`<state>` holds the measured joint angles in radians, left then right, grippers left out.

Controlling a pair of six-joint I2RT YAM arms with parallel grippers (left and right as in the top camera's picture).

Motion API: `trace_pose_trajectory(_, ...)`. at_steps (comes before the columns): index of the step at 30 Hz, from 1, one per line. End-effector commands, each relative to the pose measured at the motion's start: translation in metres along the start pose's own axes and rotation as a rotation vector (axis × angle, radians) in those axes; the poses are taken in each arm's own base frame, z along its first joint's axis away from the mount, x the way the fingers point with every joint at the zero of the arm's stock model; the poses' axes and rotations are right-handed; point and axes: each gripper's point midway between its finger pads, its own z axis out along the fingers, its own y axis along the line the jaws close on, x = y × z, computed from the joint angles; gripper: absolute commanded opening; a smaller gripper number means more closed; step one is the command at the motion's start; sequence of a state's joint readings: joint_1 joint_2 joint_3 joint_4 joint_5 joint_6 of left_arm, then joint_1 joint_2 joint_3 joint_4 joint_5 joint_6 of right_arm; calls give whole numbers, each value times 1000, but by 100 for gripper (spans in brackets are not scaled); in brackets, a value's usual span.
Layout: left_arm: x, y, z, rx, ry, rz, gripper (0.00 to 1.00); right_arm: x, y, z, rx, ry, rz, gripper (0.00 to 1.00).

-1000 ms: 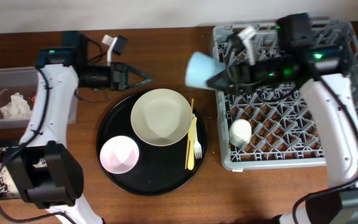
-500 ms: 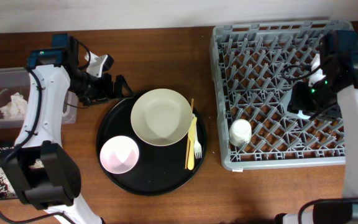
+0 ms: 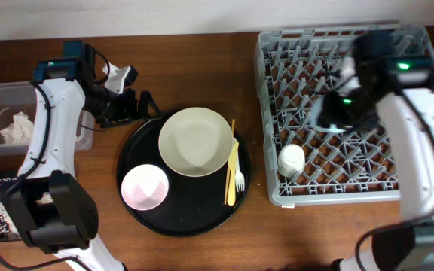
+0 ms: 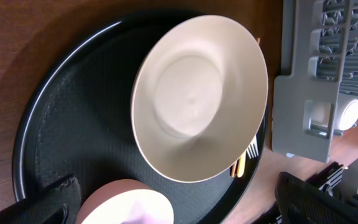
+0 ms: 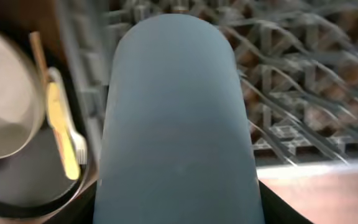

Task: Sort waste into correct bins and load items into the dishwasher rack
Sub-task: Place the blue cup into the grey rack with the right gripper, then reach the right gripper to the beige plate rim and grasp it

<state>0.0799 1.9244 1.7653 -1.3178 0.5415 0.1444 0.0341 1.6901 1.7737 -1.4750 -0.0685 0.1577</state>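
Two grippers: left gripper (image 3: pixel 151 107) spread, empty, beside the round black tray (image 3: pixel 136 147); right gripper (image 5: pixel 179 208) pinching the small blue cup (image 5: pixel 176 112).
Cup location: above the dishwasher rack (image 3: pixel 266 90), right side of table.
Risk: released askew, the cup could topple off the pegs or knock the small cream cup (image 3: pixel 292 159).
Unclear: overhead blurred at right gripper; cup's mouth hidden.
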Motion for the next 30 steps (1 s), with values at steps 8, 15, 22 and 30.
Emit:
trace_pose_trajectory(8, -4, -4, -6, -4, -21, 13, 100, -50, 44, 65, 10, 8, -101, 27)
trace_pose_trajectory(15, -4, -4, -6, -4, -21, 13, 100, -45, 43, 102, 79, 96, -131, 26)
trace_pose_trajectory(22, -4, -4, -6, -4, -21, 13, 100, -40, 41, 113, 88, 138, -130, 57)
trace_pose_trajectory(30, -4, -4, -6, -4, -21, 13, 100, -59, 58, 57, 22, 55, -170, 86)
